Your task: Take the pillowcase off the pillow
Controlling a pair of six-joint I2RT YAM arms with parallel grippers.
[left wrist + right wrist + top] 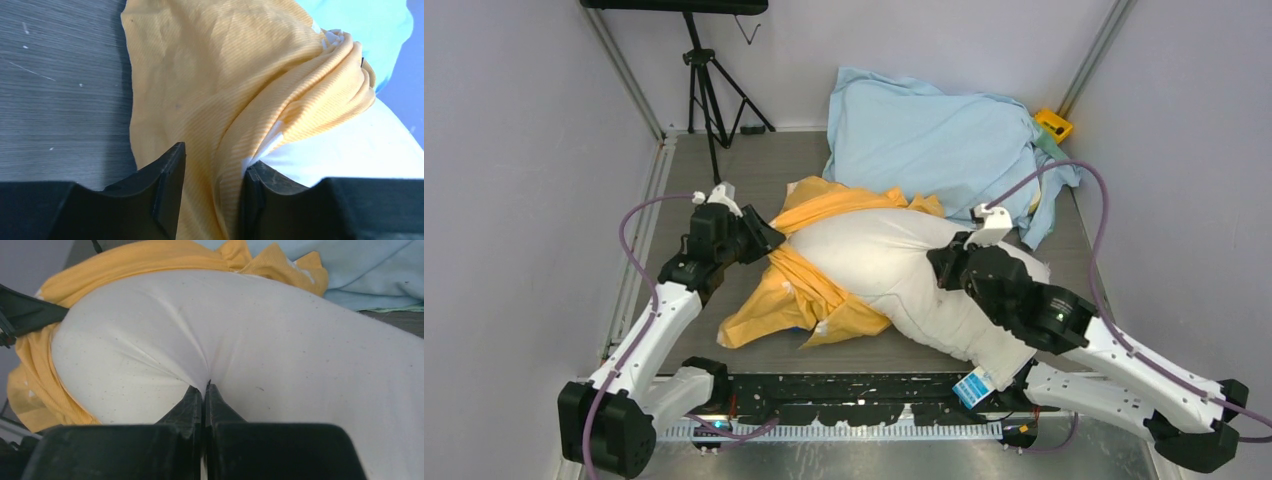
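The grey wood-grain table [759, 172] carries a white pillow [894, 265] lying slantwise from its middle to the near right edge. An orange-yellow pillowcase [784, 300] bunches round the pillow's far-left end and spreads onto the table. A pale blue cloth [924, 130] is heaped at the far right, with a small yellow object [1054, 123] beside it. A tripod [706, 85] stands far left.

No text was legible; any print on the blue tag [973, 388] of the pillow [874, 262] was too small to read.

pillow [874, 265] left end hidden inside pillowcase [794, 290], tag [974, 388] print unreadable
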